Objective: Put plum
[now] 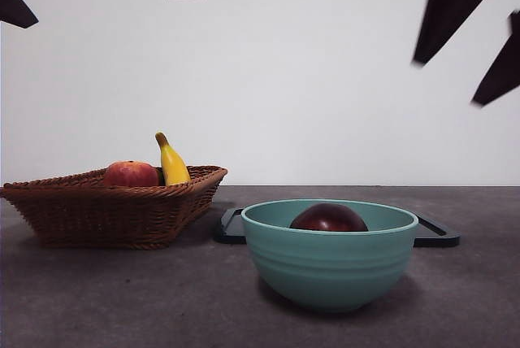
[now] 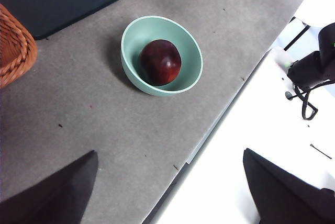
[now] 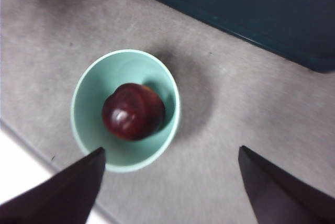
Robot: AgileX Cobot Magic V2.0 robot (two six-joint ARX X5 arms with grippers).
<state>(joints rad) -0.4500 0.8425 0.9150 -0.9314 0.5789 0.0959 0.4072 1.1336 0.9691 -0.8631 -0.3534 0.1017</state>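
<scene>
The plum (image 1: pixel 329 218) sits inside the teal bowl (image 1: pixel 329 271) on the grey surface (image 1: pixel 122 299), its top just showing above the rim. The right claw (image 3: pixel 170 182) hangs high over the bowl, jaws spread wide and holding nothing. The left claw (image 2: pixel 170 182) is also raised and wide open, empty, off to one side of the bowl. Behind the bowl lies a dark tray (image 1: pixel 435 234). A wicker basket (image 1: pixel 114 210) nearby holds a red fruit (image 1: pixel 130 174) and a banana (image 1: pixel 172 161).
</scene>
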